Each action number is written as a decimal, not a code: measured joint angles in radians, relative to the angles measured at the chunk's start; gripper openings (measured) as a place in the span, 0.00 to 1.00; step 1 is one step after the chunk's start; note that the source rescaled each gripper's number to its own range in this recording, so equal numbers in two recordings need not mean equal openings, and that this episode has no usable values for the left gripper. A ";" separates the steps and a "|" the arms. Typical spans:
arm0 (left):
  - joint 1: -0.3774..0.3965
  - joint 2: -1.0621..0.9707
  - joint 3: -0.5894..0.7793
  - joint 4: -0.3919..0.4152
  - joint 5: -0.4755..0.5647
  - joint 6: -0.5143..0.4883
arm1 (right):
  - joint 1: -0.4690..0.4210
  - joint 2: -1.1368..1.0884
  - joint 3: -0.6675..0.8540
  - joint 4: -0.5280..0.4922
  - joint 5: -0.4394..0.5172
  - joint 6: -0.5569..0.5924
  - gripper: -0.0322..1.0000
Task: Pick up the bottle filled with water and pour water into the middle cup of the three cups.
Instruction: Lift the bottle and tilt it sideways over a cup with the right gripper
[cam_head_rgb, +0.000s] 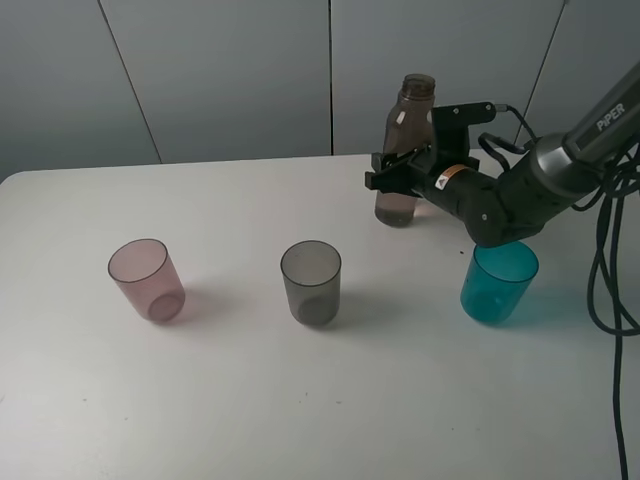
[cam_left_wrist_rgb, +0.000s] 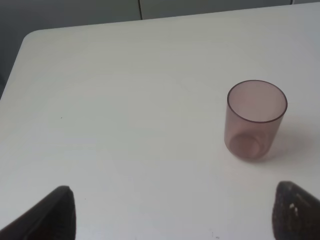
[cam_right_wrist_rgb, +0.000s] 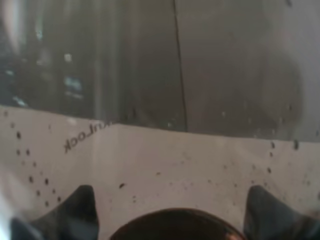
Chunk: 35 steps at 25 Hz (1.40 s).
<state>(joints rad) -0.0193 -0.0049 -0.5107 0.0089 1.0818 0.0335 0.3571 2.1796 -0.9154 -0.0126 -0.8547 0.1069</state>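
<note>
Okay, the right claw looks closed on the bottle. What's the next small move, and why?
Probably lift the bottle straight up a little. The right claw grips its middle, but it seems to stand on the table behind the teal cup. Raising it first should clear that cup before swinging toward the grey middle cup.

table (cam_head_rgb: 300, 420): white | wall (cam_head_rgb: 230, 70): grey panels | cables (cam_head_rgb: 594, 285): black, right side
</note>
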 joint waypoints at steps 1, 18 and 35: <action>0.000 0.000 0.000 0.000 0.000 0.000 | 0.000 -0.005 0.000 -0.023 0.016 -0.007 0.04; 0.000 0.000 0.000 0.000 0.000 0.000 | 0.000 -0.113 -0.152 -0.586 0.135 -0.096 0.04; 0.000 0.000 0.000 0.000 0.000 0.000 | -0.073 -0.113 -0.156 -0.907 0.096 -0.413 0.04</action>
<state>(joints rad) -0.0193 -0.0049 -0.5107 0.0089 1.0818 0.0335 0.2842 2.0669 -1.0711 -0.9201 -0.7592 -0.3061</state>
